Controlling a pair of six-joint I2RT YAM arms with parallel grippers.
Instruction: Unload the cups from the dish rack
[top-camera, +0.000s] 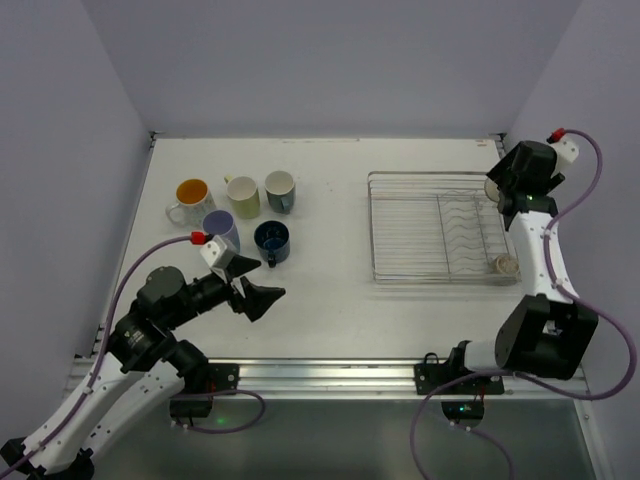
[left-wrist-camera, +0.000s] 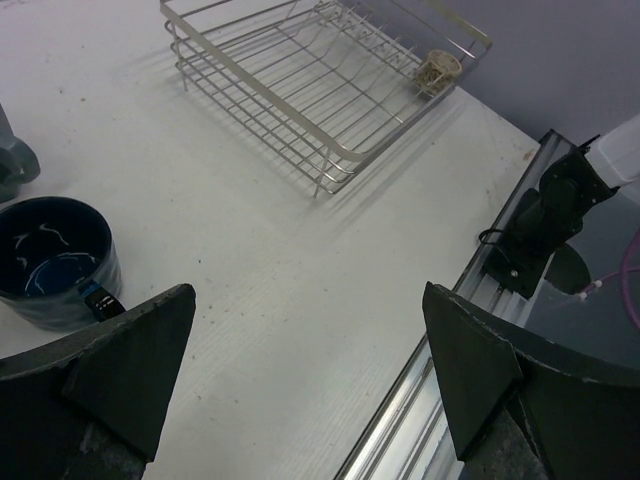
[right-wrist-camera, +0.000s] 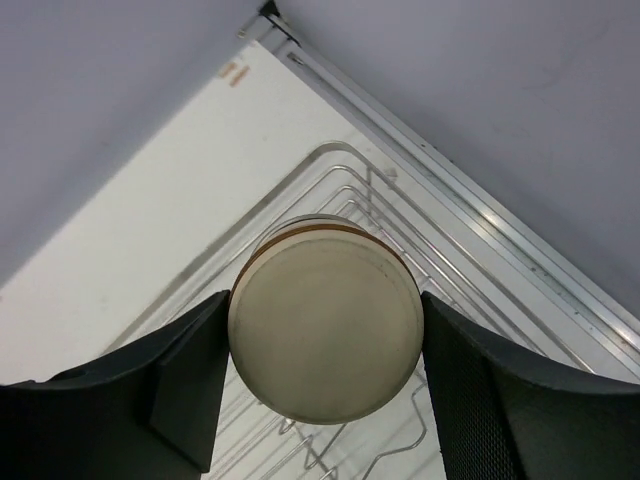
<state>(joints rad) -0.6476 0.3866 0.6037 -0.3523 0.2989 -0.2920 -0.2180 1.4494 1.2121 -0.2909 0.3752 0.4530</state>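
The right tool (right-wrist-camera: 325, 345) is clamped on a cream cup (right-wrist-camera: 322, 310), one finger against each side, with the cup's base facing the wrist camera. Below it lies the far right corner of the dish rack (top-camera: 372, 230). A speckled cup (top-camera: 507, 265) sits nearer, in the rack's near right corner. The left tool (top-camera: 262, 290) hangs with its jaws wide apart and nothing between them. The navy cup (top-camera: 272, 240) stands just beyond it, with four other cups (top-camera: 243, 195) on the worktop (top-camera: 330, 320).
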